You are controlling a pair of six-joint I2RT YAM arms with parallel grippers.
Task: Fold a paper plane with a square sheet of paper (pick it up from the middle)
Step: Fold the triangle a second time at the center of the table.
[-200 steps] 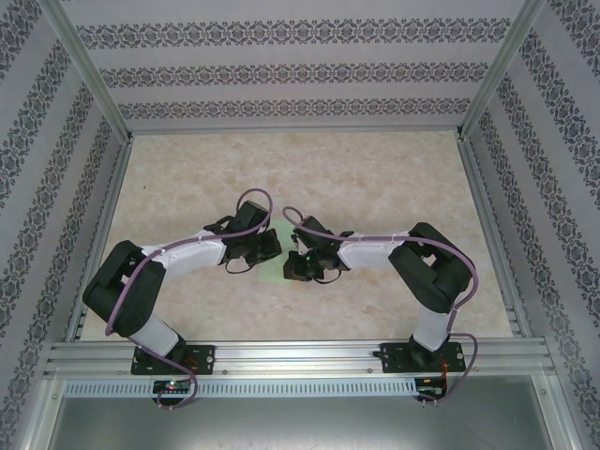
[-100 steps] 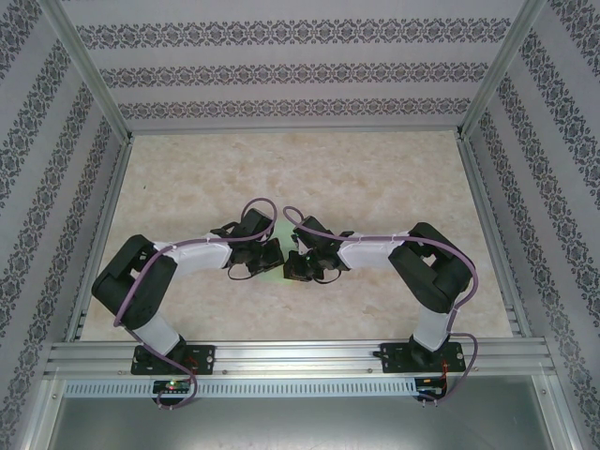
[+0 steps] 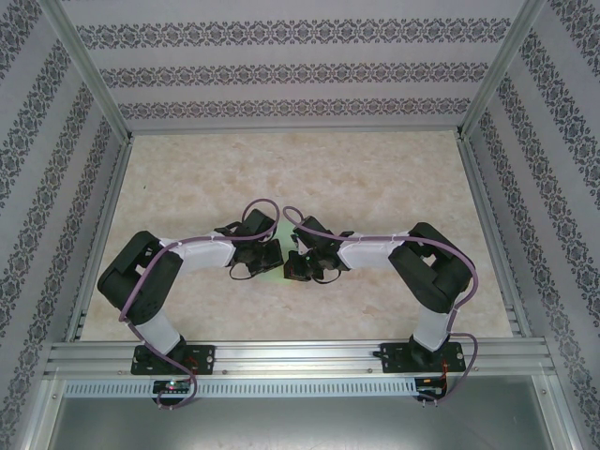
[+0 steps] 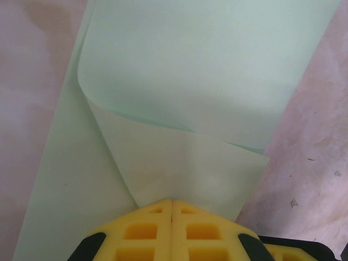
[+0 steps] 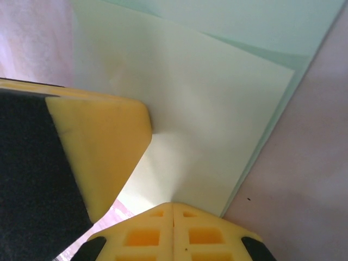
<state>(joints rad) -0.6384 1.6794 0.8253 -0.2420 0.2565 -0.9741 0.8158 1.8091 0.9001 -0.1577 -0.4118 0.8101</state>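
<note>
The square sheet of paper (image 3: 276,272) is pale green and lies folded over itself at the table's middle, mostly hidden under both wrists. In the left wrist view a curled upper flap (image 4: 206,70) overlaps a lower layer (image 4: 70,196). My left gripper (image 4: 172,202) is shut, and its yellow tips rest on the flap's near edge. My right gripper (image 5: 173,205) is shut on the edge of the sheet (image 5: 217,114), which rises off the table to its tips. The left gripper's finger (image 5: 103,147) touches the paper beside it. From above, the left gripper (image 3: 270,251) and right gripper (image 3: 293,266) nearly meet.
The beige marbled table (image 3: 375,187) spreads out around the arms. Patterned walls (image 3: 300,70) and aluminium posts (image 3: 98,84) close it in at the back and sides. A metal rail (image 3: 300,354) carries both bases at the near edge.
The left arm has lowered its gripper towards the paper. The right gripper's jaws have closed the last bit. The right arm has stayed put.
</note>
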